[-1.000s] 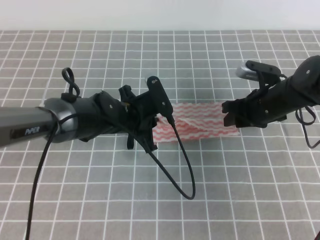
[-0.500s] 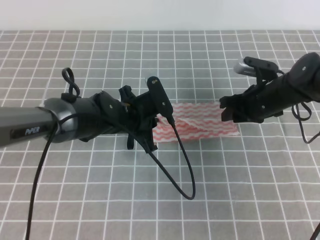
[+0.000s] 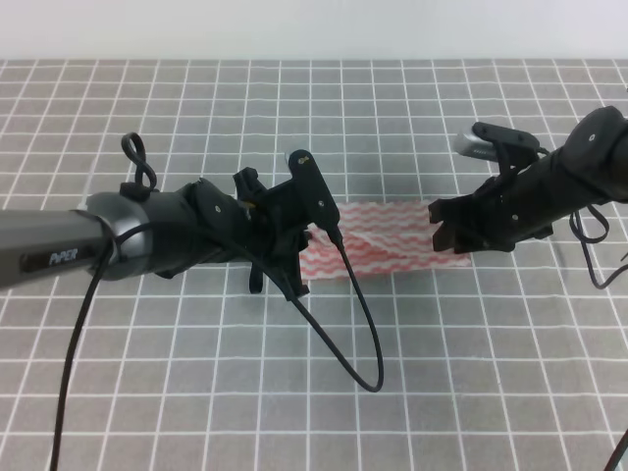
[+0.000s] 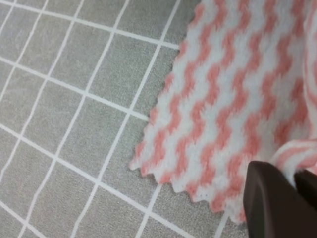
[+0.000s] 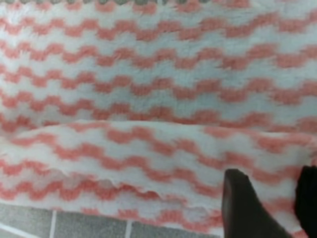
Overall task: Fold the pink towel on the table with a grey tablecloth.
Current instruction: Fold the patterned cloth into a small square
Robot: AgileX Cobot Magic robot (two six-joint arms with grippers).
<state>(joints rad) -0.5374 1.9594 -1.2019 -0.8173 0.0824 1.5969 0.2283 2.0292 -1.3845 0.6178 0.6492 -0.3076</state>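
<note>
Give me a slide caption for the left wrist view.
Left hand pinching a raised fold of the pink towel on the grey tablecloth.

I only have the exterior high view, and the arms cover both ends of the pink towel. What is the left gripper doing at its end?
Observer: In the left wrist view the left gripper has a raised fold of the pink towel between its fingers.
Operator: And the corner there?
Observer: The zigzag-cut corner lies flat on the grey tablecloth, not lifted.
Operator: The right end?
Observer: The right gripper sits low over the towel with a gap between its fingers, and a folded-over layer lies just ahead of it. I cannot tell whether it grips the cloth.
</note>
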